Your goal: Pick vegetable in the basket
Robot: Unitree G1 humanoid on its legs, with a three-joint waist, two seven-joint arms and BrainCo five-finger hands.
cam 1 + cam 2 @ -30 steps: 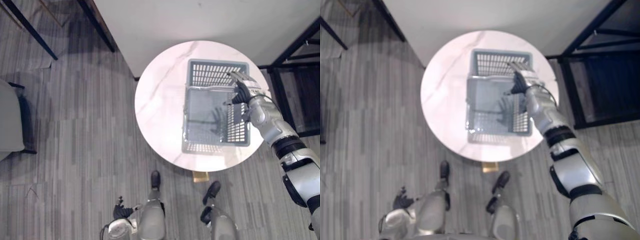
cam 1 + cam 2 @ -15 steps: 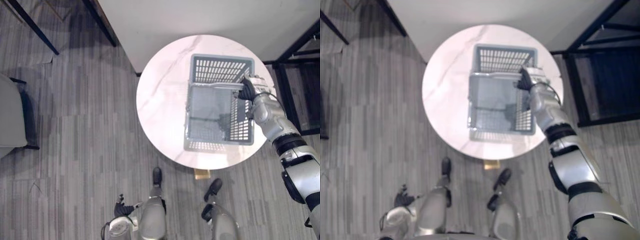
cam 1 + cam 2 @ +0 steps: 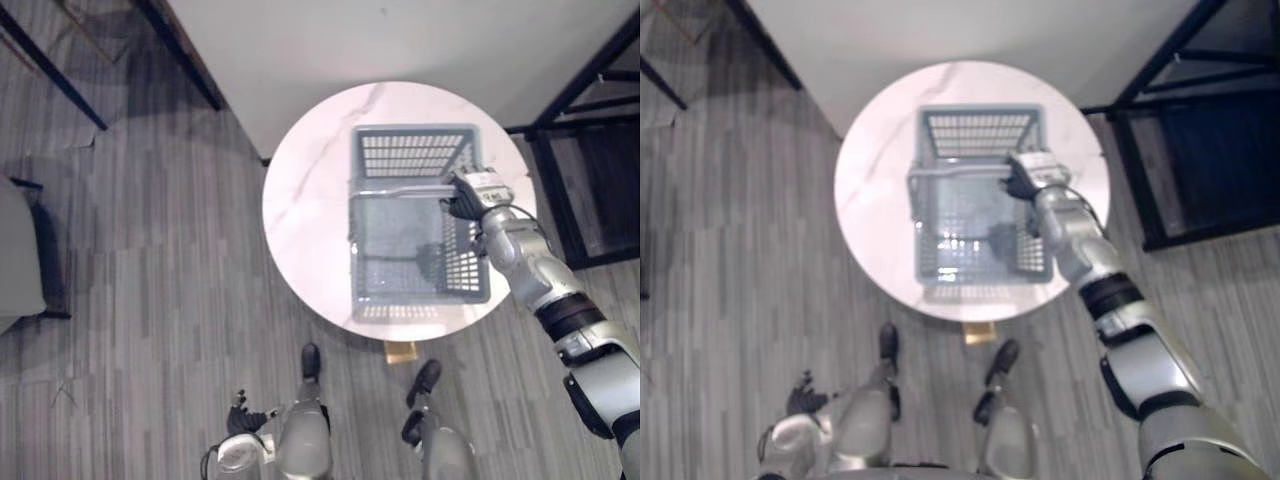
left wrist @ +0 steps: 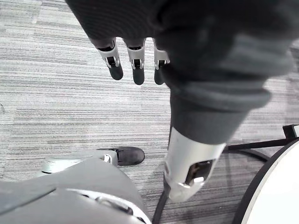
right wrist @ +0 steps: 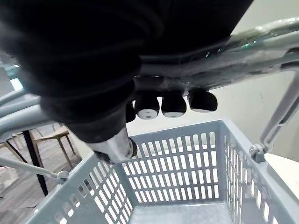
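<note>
Grey plank flooring is surrounding a round white marble table, which is sitting right of centre in the head views, with a pale wall panel running along the top edge. One grey slotted basket is standing upright near the middle of the tabletop, its one handle arching across the opening from side to side.

The right hand is reaching in from the lower right and meeting the handle at its right end. In the right wrist view its fingertips are curling under the film-wrapped bar, so the hand is clamping the handle. That grip is probably steadying or readying the basket to be carried, since the handle is the natural place to take its weight.

The left hand is hanging low near the bottom edge, left of centre, well apart from the table. Its fingers are pointing straight down over the floor, spread and holding nothing, so this arm is sitting idle.

Counting things: one table, one basket, two hands. As for vegetables, I am making out none; the basket's floor is looking bare in the right wrist view, and nothing is lying on the tabletop beside it.
</note>
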